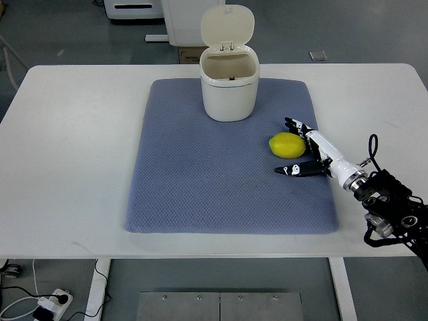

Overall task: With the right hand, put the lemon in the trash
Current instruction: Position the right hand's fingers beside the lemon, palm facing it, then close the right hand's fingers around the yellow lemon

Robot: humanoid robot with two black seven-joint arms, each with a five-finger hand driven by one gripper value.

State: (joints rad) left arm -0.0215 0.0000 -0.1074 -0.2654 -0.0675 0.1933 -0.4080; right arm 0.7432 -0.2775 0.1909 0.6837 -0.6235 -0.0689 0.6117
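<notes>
top view: a white desk (73, 154) carries a blue-grey mat (200, 174) that covers its middle. at the far edge of the mat stands a cream trash bin (229, 90), upright, with its hinged lid (227, 27) flipped up and back so the mouth is open. the lemon (287, 145) lies on the mat toward its right side, nearer than the bin and well apart from it.

the right hand (304, 148) reaches in from the lower right, its white forearm (341, 167) leading back to a black wrist unit with cables (391, 204) over the desk's near right corner. the hand's fingers are spread open around the lemon: the dark fingertips (292, 123) of the upper fingers sit just above and to the right of the fruit, while the thumb (294, 170) stretches out below it (whether any of them touches the peel cannot be told). the hand grips nothing; the lemon rests on the mat between them.

below the desk's near edge, a power strip (50, 304) lies on the floor.
</notes>
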